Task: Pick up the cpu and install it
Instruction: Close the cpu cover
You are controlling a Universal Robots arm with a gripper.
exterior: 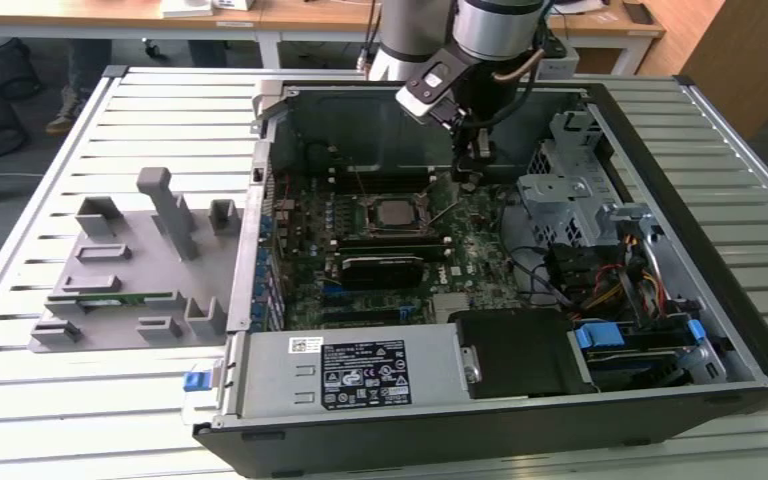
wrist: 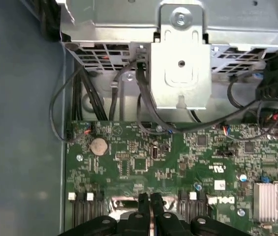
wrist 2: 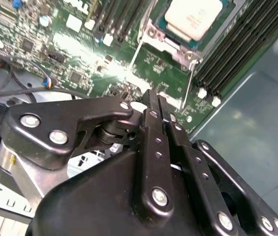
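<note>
The cpu (exterior: 391, 213), a flat square chip with a silver-white top, lies in the socket on the green motherboard (exterior: 471, 255) inside the open computer case. The second wrist view has the cpu (wrist 2: 194, 17) inside its metal socket frame (wrist 2: 151, 32), with a thin wire lever (wrist 2: 190, 81) running along one side. My gripper (exterior: 471, 178) hangs low over the board just beyond the socket, on the exterior view's right of it. Its fingers (wrist 2: 151, 105) are pressed together with nothing between them. In the first wrist view the gripper (wrist: 149, 199) points at the board's edge by the memory slots.
A metal drive cage (exterior: 571, 190) and cables (exterior: 611, 275) fill the case on the exterior view's right. The power supply (exterior: 357, 370) sits at the near wall. A grey holder (exterior: 131, 270) with a green memory stick (exterior: 111, 298) stands on the slatted table left of the case.
</note>
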